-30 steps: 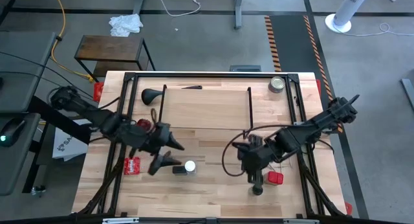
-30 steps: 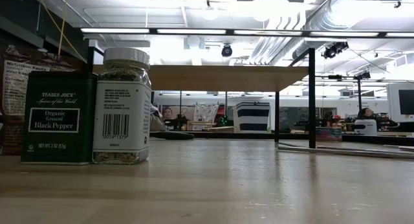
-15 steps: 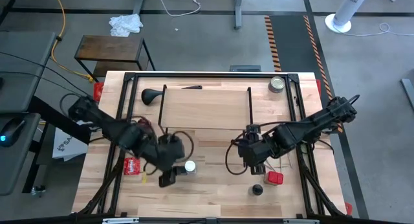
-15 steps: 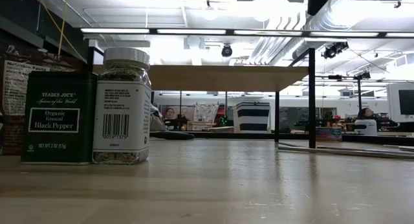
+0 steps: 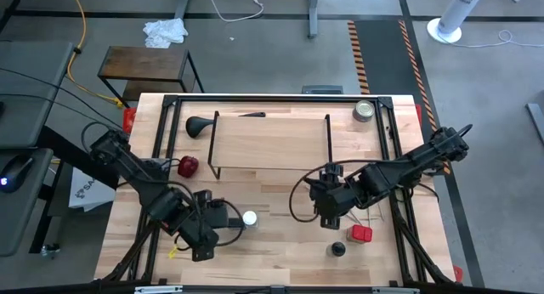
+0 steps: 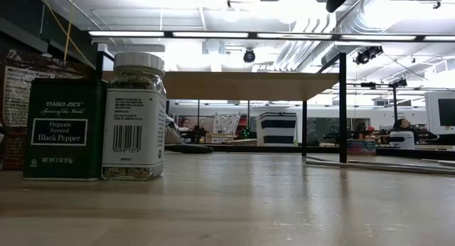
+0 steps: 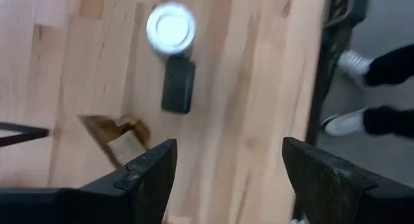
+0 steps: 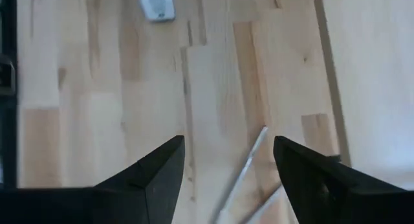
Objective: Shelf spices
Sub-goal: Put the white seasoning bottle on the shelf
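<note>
Two jars (image 6: 134, 116) on butcher-block tabletop (image 6: 249, 203)

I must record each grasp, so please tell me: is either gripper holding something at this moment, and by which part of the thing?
Nothing is held. The left gripper is open above the table, with the white-capped jar ahead of it. The right gripper is also open over bare wood.

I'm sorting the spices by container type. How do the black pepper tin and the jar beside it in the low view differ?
The pepper tin is a dark green, boxy, opaque container; the jar is round and clear, so its contents show. The jar stands taller than the tin. The tin shows its printed name; the jar shows a white label with a barcode. Both stand upright on the wooden table, side by side, neither yet on the shelf.
</note>
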### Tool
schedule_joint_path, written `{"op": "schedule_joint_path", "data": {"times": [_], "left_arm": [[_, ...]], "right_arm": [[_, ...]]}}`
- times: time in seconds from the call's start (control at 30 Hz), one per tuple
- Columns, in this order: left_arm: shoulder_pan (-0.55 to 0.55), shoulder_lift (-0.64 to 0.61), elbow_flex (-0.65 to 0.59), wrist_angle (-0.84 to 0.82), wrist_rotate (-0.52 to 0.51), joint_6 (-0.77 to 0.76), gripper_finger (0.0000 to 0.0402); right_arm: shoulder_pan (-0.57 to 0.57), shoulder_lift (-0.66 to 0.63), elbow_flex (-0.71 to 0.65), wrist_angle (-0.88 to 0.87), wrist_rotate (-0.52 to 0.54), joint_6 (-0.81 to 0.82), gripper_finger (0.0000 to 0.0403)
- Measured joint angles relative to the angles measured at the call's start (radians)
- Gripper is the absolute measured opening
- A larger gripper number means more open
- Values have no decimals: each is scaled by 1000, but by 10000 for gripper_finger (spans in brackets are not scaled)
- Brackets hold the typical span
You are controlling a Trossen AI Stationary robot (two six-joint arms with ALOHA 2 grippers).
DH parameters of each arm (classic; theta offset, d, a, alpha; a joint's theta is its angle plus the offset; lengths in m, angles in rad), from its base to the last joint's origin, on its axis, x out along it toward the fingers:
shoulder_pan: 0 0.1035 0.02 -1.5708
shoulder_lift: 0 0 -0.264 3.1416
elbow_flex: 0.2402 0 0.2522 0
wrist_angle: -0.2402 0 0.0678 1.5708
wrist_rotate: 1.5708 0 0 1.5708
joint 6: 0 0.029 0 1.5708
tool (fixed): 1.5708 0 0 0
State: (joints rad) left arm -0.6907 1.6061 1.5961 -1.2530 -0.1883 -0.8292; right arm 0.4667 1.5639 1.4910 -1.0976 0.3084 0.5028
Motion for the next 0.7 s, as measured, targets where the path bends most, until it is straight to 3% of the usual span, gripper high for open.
{"op": "schedule_joint_path", "data": {"times": [0.33,0.7], "left_arm": [[-16,-3,-103,-3,-2,224,274],[-68,-155,-210,24,-174,236,274]], "right_arm": [[34,0,0,2,-36,181,233],[47,5,0,-40,-262,391,233]]}}
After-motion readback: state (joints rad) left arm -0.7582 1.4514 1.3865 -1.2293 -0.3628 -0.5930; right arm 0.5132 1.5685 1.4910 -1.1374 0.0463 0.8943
